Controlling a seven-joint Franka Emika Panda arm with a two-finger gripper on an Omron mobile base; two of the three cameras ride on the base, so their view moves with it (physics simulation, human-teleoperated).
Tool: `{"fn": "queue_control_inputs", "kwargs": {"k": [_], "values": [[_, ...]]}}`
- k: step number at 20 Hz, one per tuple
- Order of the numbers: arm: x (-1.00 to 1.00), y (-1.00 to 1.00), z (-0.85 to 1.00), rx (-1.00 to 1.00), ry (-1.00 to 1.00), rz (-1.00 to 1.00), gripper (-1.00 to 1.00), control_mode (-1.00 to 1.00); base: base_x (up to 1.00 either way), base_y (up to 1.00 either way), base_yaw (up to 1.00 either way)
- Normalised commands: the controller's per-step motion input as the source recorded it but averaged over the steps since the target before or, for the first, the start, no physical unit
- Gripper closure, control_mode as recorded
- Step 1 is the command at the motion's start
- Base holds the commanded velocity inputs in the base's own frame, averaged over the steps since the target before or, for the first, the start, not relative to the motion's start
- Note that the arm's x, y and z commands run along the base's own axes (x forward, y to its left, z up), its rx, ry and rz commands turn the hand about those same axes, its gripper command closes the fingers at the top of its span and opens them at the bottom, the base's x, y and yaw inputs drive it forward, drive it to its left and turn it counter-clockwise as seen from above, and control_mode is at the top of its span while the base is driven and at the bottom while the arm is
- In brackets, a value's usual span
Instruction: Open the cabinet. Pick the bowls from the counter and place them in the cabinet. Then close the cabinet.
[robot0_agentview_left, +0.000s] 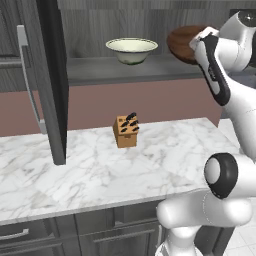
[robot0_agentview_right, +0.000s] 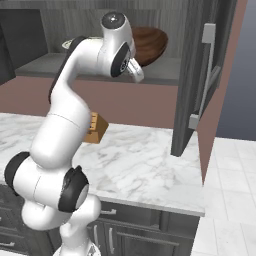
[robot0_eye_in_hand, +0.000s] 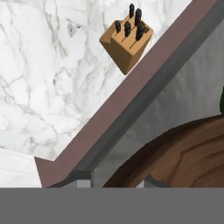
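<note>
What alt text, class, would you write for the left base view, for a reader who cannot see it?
A white arm's gripper holds a brown wooden bowl inside the open cabinet, beside a cream bowl. A knife block stands on the marble counter below.

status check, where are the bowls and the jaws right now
Gripper jaws narrow, at the wooden bowl over the cabinet shelf. Cream bowl on shelf. Both doors open, nothing blocking.

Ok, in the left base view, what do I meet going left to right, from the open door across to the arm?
Long silver bar handle of the open dark wood-grain cabinet door → small tan knife block on the white marble counter → deep cream-white ceramic bowl → dark brown wooden bowl → white robot arm.
</note>
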Motion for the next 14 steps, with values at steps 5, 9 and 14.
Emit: {"fn": "queue_control_inputs", "kwargs": {"k": [5, 9, 14], "values": [[0.38, -0.13, 0.04, 0.00, 0.14, 0.00, 1.00, -1.00, 0.00, 0.00, 0.00], [0.44, -0.02, -0.08, 0.00, 0.03, 0.00, 1.00, -1.00, 0.00, 0.00, 0.00], [0.44, -0.01, -0.42, 0.00, 0.00, 0.00, 1.00, -1.00, 0.00, 0.00, 0.00]]}}
